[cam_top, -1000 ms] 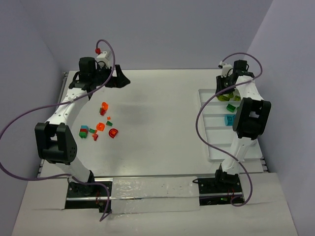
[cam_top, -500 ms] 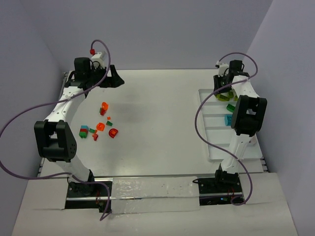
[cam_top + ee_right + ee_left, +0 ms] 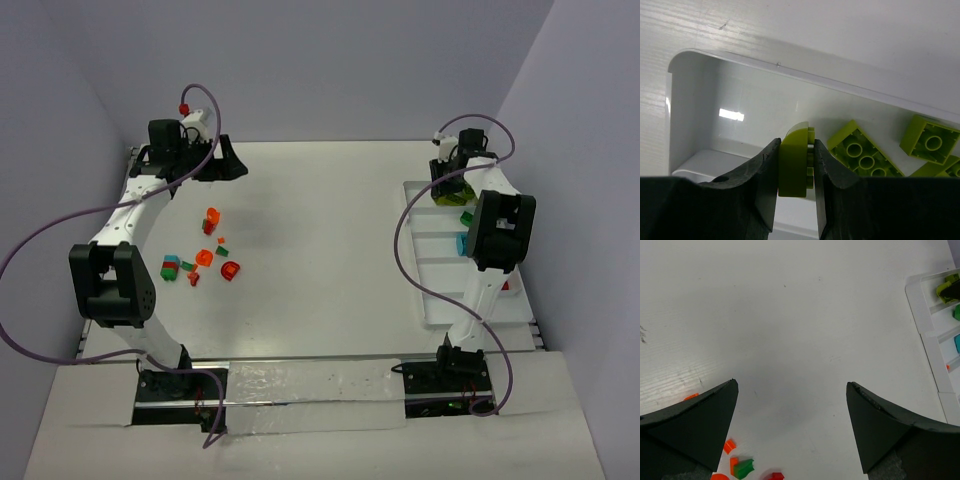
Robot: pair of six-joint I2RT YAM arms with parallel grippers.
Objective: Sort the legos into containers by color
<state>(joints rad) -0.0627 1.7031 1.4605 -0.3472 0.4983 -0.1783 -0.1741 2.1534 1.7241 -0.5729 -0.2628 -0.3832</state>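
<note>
My right gripper [image 3: 452, 186] [image 3: 796, 144] is shut on a lime green lego [image 3: 792, 162], held on edge just above the far compartment of the white containers tray [image 3: 448, 292] [image 3: 695, 100]. Three more lime bricks [image 3: 865, 157] [image 3: 930, 140] lie in that compartment. Other compartments hold a dark green piece [image 3: 467, 216], a teal one [image 3: 462, 243] and a small red one [image 3: 505, 287]. My left gripper [image 3: 224, 165] [image 3: 792, 383] hangs open over the far left of the table with nothing between its fingers. Loose legos lie near it: orange [image 3: 212, 216], red [image 3: 231, 269], green [image 3: 171, 266].
In the left wrist view a green lego [image 3: 743, 467], an orange one [image 3: 729, 445] and a red one [image 3: 774, 476] sit at the bottom edge, and the tray [image 3: 927, 335] shows at the far right. Purple-grey walls close in the table.
My right gripper has lowered the lime green lego a little over the tray's far compartment. My left gripper has drifted slightly left, still open.
</note>
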